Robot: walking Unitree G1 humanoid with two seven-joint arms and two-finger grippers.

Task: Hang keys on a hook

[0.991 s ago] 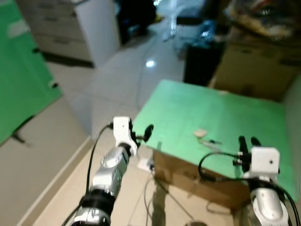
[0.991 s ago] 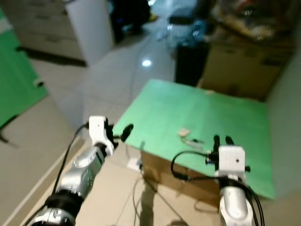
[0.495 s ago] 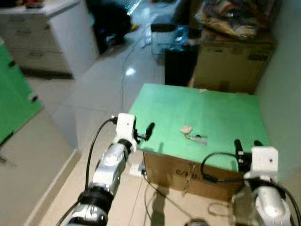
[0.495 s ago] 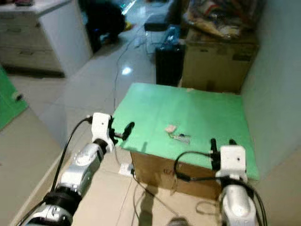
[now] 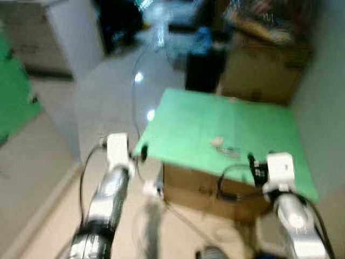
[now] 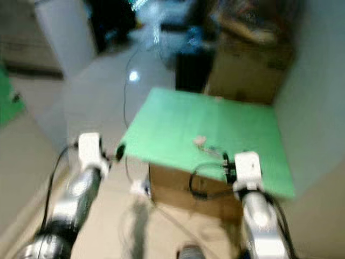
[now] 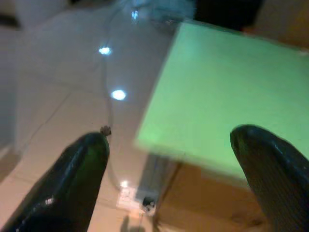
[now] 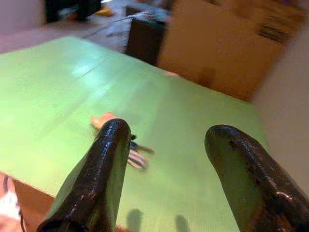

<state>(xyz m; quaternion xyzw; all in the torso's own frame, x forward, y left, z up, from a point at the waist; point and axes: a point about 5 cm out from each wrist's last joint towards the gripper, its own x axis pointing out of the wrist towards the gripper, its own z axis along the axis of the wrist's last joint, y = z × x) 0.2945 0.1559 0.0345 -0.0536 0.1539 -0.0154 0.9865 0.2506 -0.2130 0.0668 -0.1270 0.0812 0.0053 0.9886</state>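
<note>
Head views are smeared with blur; I read what I can. Landmark is the green-topped cardboard box serving as a counter (image 5: 237, 127), standing on a pale tiled floor (image 5: 108, 102) against a grey wall (image 5: 323, 108).

The small bunch of keys with a pale tan tag (image 5: 225, 149) lies flat on the green top, toward the counter's near edge and a little right of its middle. In the right wrist view the same keys (image 8: 129, 152) lie just past the tip of one finger; I make out the tan tag, a spot of blue and some metal, no finer detail.

My right gripper (image 8: 169, 140) is raised over the counter's near right edge, not touching the keys; its two black fingers (image 8: 104, 179) stand well apart with nothing between them. From the head camera its white wrist block (image 5: 280, 167) sits at that near edge.

My left gripper (image 7: 169, 145) is off the counter's near left corner, over the floor; its fingers (image 7: 82, 169) are likewise spread wide and empty.

Beyond the counter's far side stand a dark bin-like object (image 5: 205, 70) and a brown cardboard carton (image 5: 264, 70). A thin cable (image 5: 137, 102) trails across the tiles to the counter's left.
</note>
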